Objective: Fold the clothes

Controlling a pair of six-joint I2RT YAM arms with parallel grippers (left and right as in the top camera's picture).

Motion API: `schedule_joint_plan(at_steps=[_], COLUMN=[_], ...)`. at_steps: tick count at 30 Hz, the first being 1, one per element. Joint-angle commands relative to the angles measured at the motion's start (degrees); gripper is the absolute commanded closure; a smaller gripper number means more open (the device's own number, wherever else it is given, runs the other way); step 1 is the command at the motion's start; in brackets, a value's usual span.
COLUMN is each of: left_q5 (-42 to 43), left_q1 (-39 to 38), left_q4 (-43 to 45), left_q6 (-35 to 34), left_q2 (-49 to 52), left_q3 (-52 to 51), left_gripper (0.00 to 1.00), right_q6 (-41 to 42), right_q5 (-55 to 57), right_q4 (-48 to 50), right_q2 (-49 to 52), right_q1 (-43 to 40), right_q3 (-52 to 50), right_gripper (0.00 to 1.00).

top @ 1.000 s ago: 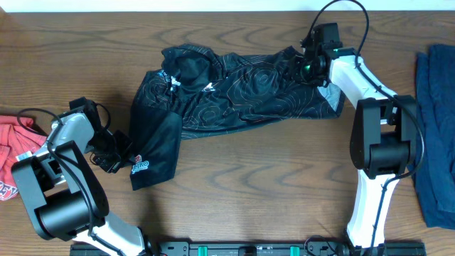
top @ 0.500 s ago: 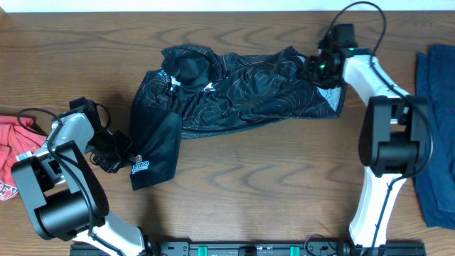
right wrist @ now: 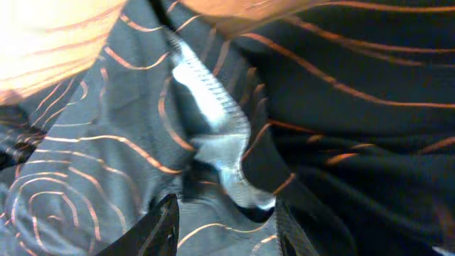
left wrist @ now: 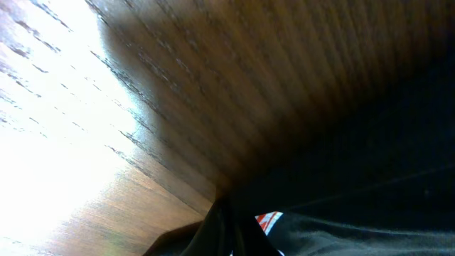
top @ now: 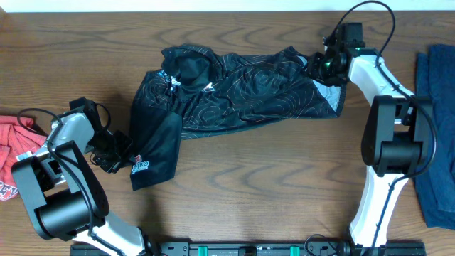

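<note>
The black cycling jersey point(top: 234, 96) with thin orange contour lines lies spread out and crumpled across the middle of the table. Its left sleeve, with a white-and-red logo point(top: 140, 167), hangs toward the front. My left gripper point(top: 115, 154) is at that sleeve's left edge and shut on a fold of the black fabric point(left wrist: 234, 231), close to the wood. My right gripper point(top: 321, 65) is over the jersey's far right corner. Its fingers point(right wrist: 227, 227) are apart, with grey inner fabric and a white seam point(right wrist: 213, 135) between and ahead of them.
A red shirt point(top: 11, 153) lies at the left table edge behind my left arm. A dark blue garment point(top: 435, 128) lies along the right edge. Bare wood point(top: 249, 185) stretches in front of the jersey.
My right gripper has moved a little to the right along the jersey's far right corner. The left arm and the sleeve have not moved.
</note>
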Motion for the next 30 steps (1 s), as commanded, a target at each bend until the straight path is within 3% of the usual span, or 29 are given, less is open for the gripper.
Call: schedule_joint_plan(at_steps=[1, 4, 6, 9, 18, 30], left_q5=[-1.62, -1.62, -1.62, -1.60, -1.60, -1.29], left_q1=[-0.28, -0.28, -0.28, -0.28, -0.28, -0.28], left_q4=[-0.11, -0.15, -0.17, -0.17, -0.24, -0.35], left_q6=[0.35, 0.37, 0.37, 0.35, 0.35, 0.35], left_q2=[2.69, 2.69, 2.69, 2.69, 2.69, 2.69], left_q3=[-2.10, -2.10, -2.10, -2.10, -2.10, -2.10], left_gripper=[0.94, 0.94, 0.94, 0.94, 0.94, 0.94], right_q6=[0.48, 0.48, 0.48, 0.48, 0.35, -4.70], right_q5=[-1.60, -1.57, -1.60, -1.57, -1.36, 2.36], right_q4=[-0.15, -0.79, -0.94, -0.98, -1.64, -14.84], right_q2=[0.79, 0.79, 0.79, 0.79, -0.48, -10.97], right_q1=[0.90, 0.90, 0.92, 0.96, -0.52, -5.60], right_q3=[0.52, 0.52, 0.52, 0.52, 2.05, 8.59], right_gripper=[0.58, 0.61, 0.69, 0.98, 0.99, 0.99])
